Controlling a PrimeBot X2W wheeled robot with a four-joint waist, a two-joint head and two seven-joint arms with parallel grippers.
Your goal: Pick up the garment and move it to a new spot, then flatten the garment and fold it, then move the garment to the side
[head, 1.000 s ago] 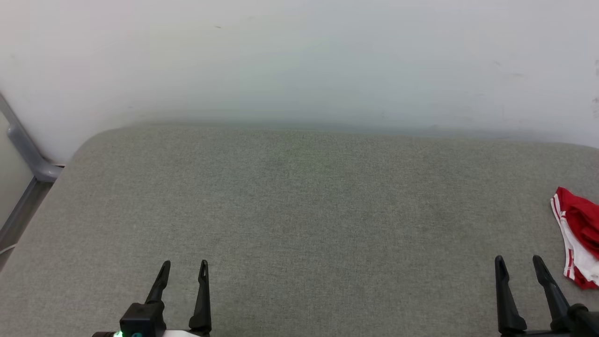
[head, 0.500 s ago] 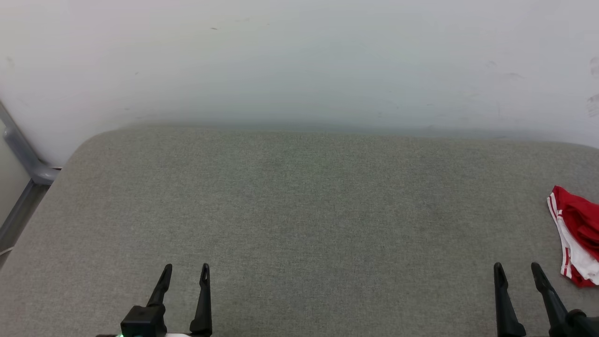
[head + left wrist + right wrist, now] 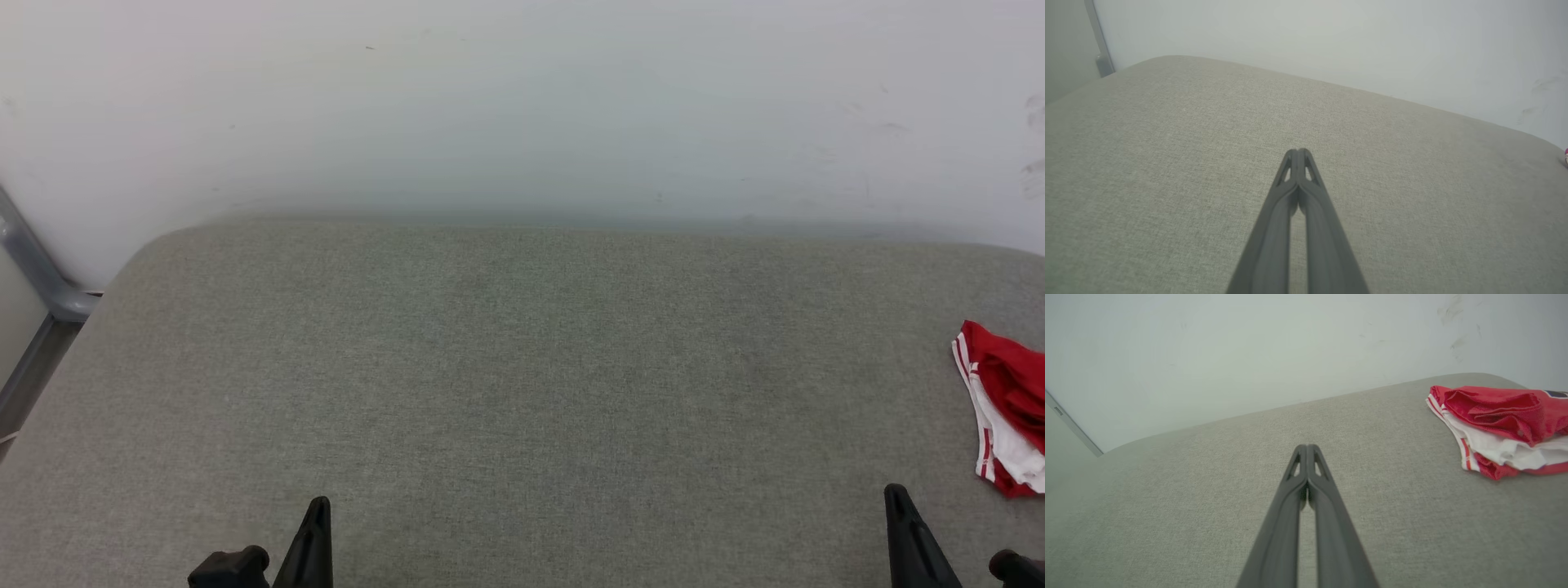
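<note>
The garment [image 3: 1002, 400] is a crumpled red and white bundle with striped trim, lying at the far right edge of the grey cushioned surface [image 3: 522, 367]. The right wrist view has the garment [image 3: 1502, 424] at its upper right, well apart from my right gripper [image 3: 1306, 447], whose fingers are pressed together with nothing between them. My right gripper [image 3: 898, 494] sits at the bottom right of the head view, left of the garment. My left gripper [image 3: 320, 505] is at the bottom left. The left wrist view has this gripper [image 3: 1298, 152] shut and empty over bare fabric.
A pale wall [image 3: 522, 106] rises directly behind the surface. A grey metal frame [image 3: 37, 286] runs down past the surface's rounded far left corner. Bare fabric stretches between the two grippers.
Both grippers have gone from open to shut and have dropped lower in the head view. The camera has shifted slightly; the garment lies where it was.
</note>
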